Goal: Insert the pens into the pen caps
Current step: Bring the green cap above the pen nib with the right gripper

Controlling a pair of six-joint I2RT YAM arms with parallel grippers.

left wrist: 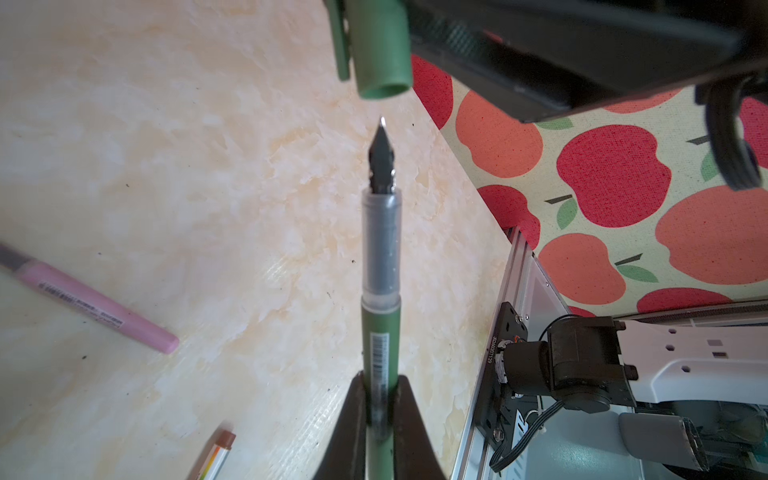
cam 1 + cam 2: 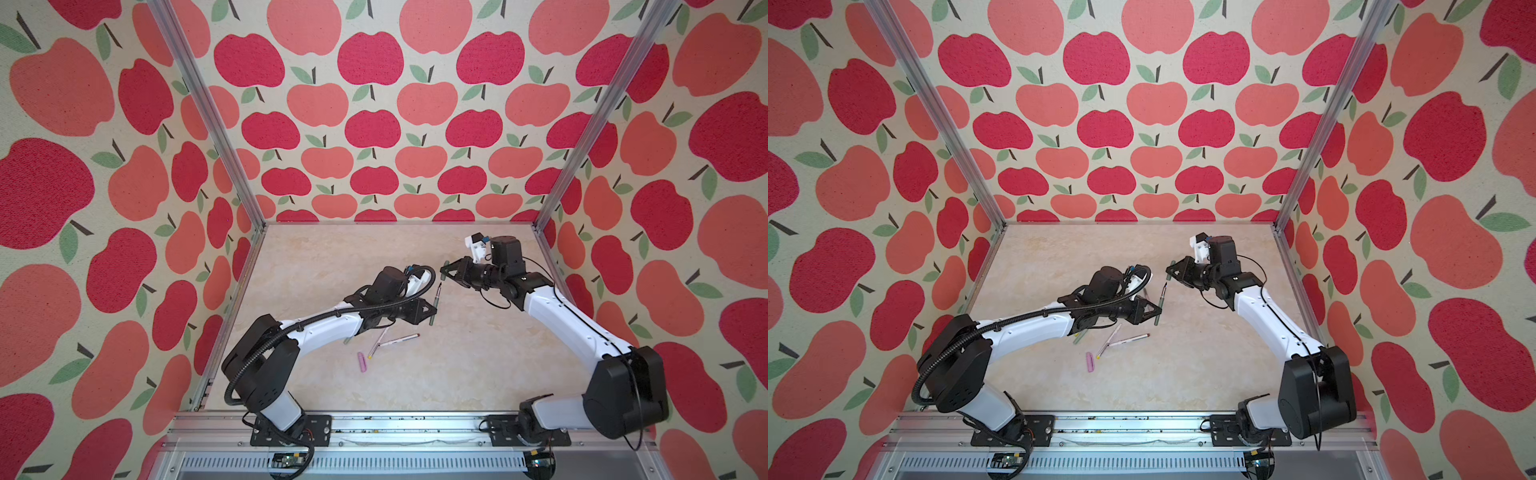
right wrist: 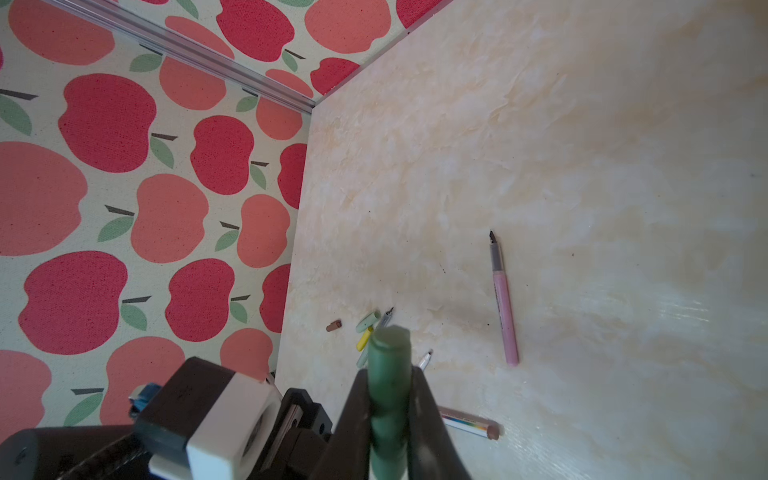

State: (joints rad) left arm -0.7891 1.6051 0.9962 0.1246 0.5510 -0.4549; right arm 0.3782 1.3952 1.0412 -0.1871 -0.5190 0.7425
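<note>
The left fingers (image 1: 349,428) press onto the green barrel of the dark green pen (image 1: 380,328), pinching it so that the clear grip section and dark nib stick out free. The right fingers (image 3: 428,424) clamp the dark green cap (image 3: 388,353) around its middle. In the left wrist view the cap's open mouth faces the nib. It is close, but a small gap remains and the pen is not in the cap. In both top views pen and cap are held above the middle of the desk (image 2: 457,374).

On the desk lie a lilac-pink pen (image 3: 505,307), two white printed pens (image 2: 401,337) forming a V beside the left arm, and a pink cap (image 2: 361,361). A light green cap (image 3: 368,321) and a yellow cap (image 3: 364,338) lie together, with a brown cap (image 3: 333,326) just beside them.
</note>
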